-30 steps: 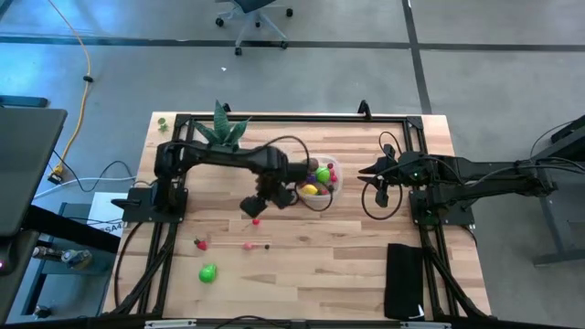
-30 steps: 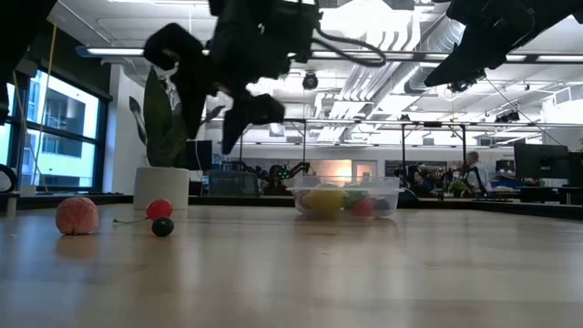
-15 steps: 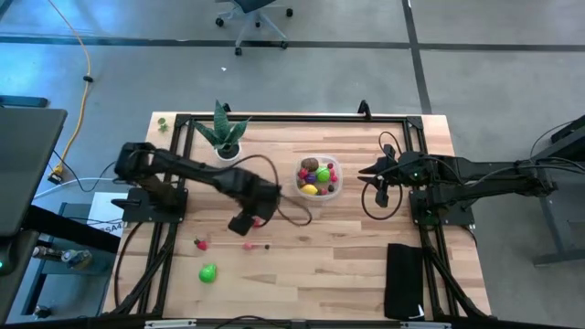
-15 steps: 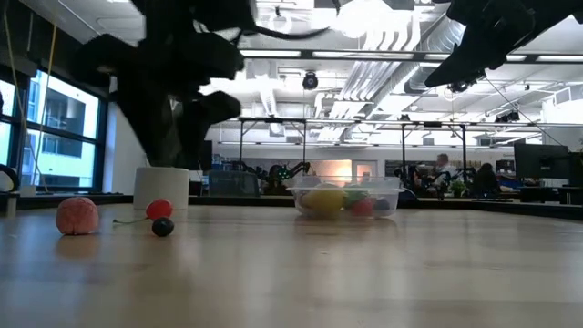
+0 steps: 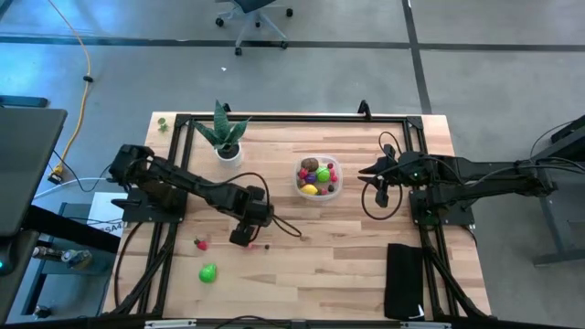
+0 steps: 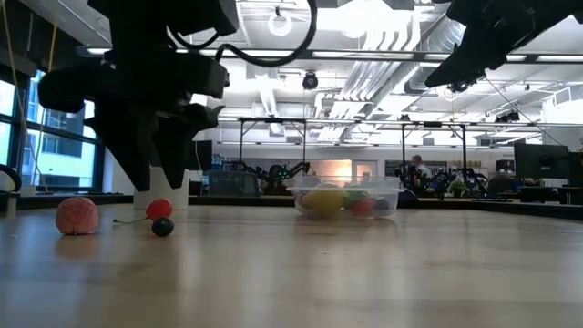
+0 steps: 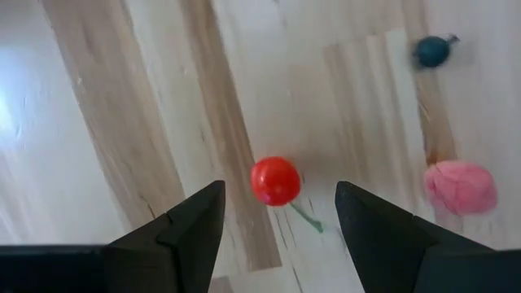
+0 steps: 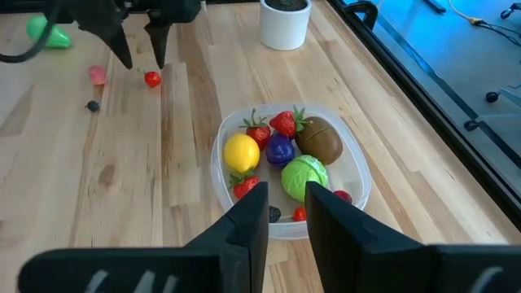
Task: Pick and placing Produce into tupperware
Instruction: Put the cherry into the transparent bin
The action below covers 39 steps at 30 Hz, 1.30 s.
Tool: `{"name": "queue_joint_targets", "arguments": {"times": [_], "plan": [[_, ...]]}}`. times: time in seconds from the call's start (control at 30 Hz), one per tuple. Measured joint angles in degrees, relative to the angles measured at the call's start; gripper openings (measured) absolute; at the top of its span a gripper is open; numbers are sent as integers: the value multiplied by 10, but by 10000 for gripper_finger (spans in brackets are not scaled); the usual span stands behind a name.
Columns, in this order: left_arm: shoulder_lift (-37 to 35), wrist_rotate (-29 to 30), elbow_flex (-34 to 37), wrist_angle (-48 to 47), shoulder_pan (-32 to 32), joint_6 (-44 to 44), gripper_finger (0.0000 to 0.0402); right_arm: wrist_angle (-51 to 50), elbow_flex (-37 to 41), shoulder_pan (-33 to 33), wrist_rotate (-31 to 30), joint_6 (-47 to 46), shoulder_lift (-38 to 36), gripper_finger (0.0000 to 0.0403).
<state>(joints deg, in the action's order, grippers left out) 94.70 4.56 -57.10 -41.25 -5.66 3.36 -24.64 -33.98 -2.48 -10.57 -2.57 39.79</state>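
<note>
The wooden table [image 5: 366, 265] is carrying everything, and no brand, label or writing is showing legibly anywhere on it. The left arm is reaching across the near-left part of the table, its left gripper [image 7: 277, 213] hanging just above the surface with its fingers spread apart, nothing between them. The right arm is waiting over the right side of the table, raised, with the right gripper [image 8: 286, 213] hovering to the right of the container; its fingers are standing slightly apart and gripping nothing.

The tupperware [image 8: 355, 167] is sitting at mid-table, toward the right arm, and is holding a yellow lemon [image 8: 241, 151], a brown kiwi [image 8: 319, 140], a green round piece [image 8: 305, 174], a purple piece [image 8: 279, 150] and several strawberries [image 8: 284, 124].

A white plant pot [image 8: 285, 22] is standing at the far-left part of the table.

Loose produce is lying apart from the container: a bright green piece [image 5: 208, 272] near the front left, a pink piece [image 7: 461, 186], a small red cherry [image 7: 275, 181] lying directly ahead of the left gripper's spread fingers, and a tiny dark berry [image 7: 431, 50].
</note>
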Motion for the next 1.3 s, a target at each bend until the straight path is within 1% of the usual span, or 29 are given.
{"name": "queue_joint_targets", "arguments": {"times": [0.23,0.6,0.73,1.3], "plan": [[0,1,21,32,0,-54,225,0,0,0,0,0,0,73],[10,7,52,79,0,-106,225,0,0,0,0,0,0,73],[22,7,52,87,0,-107,225,0,0,0,0,0,0,73],[21,19,52,78,0,-107,223,0,0,0,0,0,0,73]]}}
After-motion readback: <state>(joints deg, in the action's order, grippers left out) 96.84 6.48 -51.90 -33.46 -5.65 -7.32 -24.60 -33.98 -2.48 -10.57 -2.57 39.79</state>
